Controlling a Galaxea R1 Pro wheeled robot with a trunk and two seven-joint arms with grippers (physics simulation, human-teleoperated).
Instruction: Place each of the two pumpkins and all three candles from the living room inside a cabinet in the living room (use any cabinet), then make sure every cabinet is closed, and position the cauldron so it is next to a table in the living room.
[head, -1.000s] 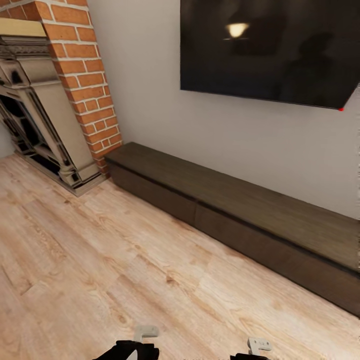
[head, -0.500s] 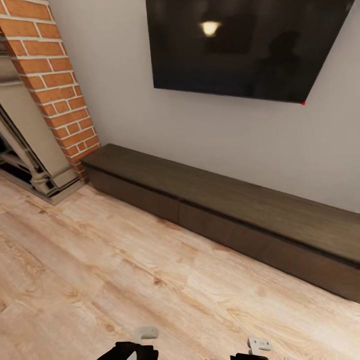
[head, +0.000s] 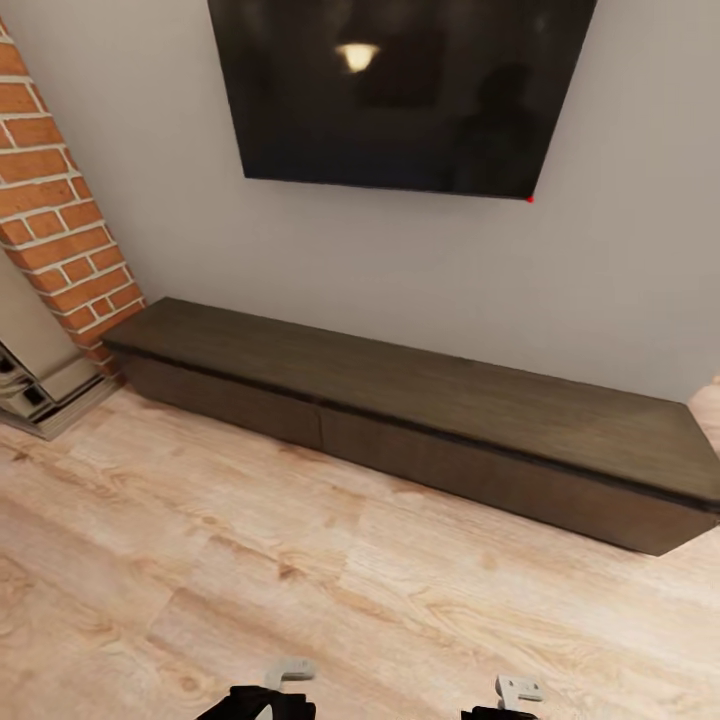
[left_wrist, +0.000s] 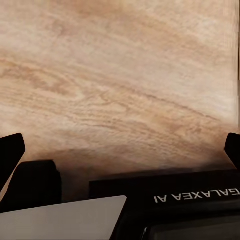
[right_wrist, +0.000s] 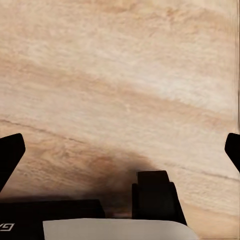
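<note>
The cabinet (head: 420, 420) stands on the wood floor (head: 300, 590) against the grey wall (head: 620, 260), below a dark TV (head: 400, 90) and just beside the brick fireplace (head: 50, 240); all its drawer fronts sit flush and shut. In the wrist views, the left gripper (left_wrist: 120, 145) and right gripper (right_wrist: 120, 145) each hang over bare floor with jaws wide apart and nothing between the fingertips.
</note>
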